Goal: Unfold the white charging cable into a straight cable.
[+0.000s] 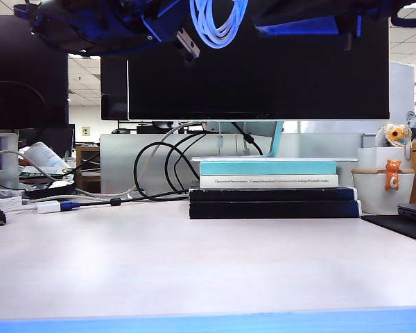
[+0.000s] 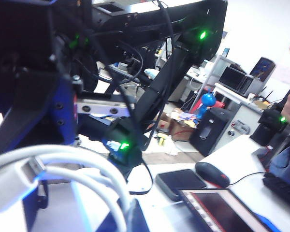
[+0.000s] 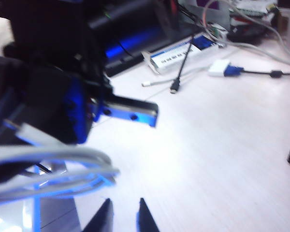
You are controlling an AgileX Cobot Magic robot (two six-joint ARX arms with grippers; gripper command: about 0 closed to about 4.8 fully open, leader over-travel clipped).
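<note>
High above the table (image 1: pixel 194 270), at the upper edge of the exterior view, the white charging cable (image 1: pixel 218 21) hangs as a bundle of coils, loops pointing down, long axis near vertical. The left gripper (image 2: pixel 19 186) is pressed together on the white charging cable. The right gripper (image 3: pixel 124 215) hovers just beside the coils, fingers narrowly apart, holding nothing

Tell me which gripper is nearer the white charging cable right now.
Left. The left gripper is shut on the white charging cable, coiled above the table; the right gripper sits just beside the loops, holding nothing.
</note>
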